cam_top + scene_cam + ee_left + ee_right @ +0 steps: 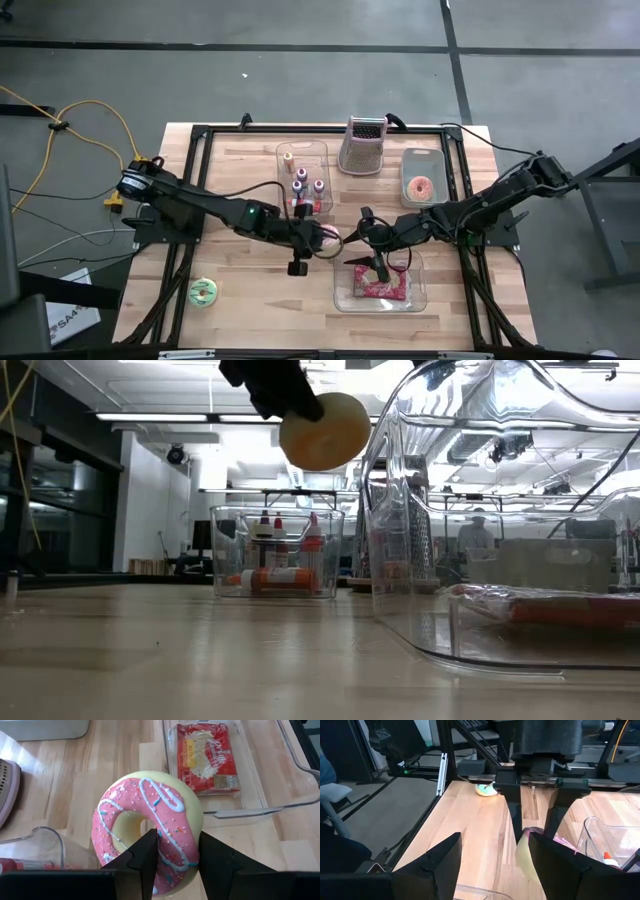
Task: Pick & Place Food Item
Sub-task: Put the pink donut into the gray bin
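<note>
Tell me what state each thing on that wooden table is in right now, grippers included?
Pink-frosted doughnut: gripped, lifted off the table.
Left gripper: shut on the doughnut's rim.
Right gripper: open, empty, near the doughnut.
Clear plastic tray: holds a red snack packet, lying flat.
Green-frosted doughnut: lying on the table, untouched.
Metal box grater: standing upright.

1. The table (230, 300) is pale wood in a black frame.
2. On it lie two clear bins, with bottles (302, 175) and a red packet (380, 283), and a grey bin with a doughnut.
3. A metal grater (363, 145) stands at the far edge.
4. A green doughnut (204, 292) lies near the left front.
</note>
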Controlling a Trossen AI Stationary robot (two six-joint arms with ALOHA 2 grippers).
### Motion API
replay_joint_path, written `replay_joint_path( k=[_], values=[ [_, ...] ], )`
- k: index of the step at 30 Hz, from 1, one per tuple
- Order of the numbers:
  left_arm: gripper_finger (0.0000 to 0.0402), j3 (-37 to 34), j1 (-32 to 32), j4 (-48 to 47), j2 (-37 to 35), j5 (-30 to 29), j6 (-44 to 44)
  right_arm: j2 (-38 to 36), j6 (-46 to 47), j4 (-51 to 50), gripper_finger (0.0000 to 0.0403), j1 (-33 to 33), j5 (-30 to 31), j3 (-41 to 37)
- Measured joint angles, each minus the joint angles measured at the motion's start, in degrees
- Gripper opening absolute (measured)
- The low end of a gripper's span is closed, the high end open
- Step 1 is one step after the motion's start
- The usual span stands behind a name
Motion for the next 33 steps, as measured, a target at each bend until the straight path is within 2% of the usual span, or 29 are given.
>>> replay_joint_path(
  k=[33],
  values=[
    [0.0117,-0.07,-0.08,2.07,0.01,0.75,-0.02,0.02,0.0,0.5,0.0219,0.0,0.02,0.0]
  ],
)
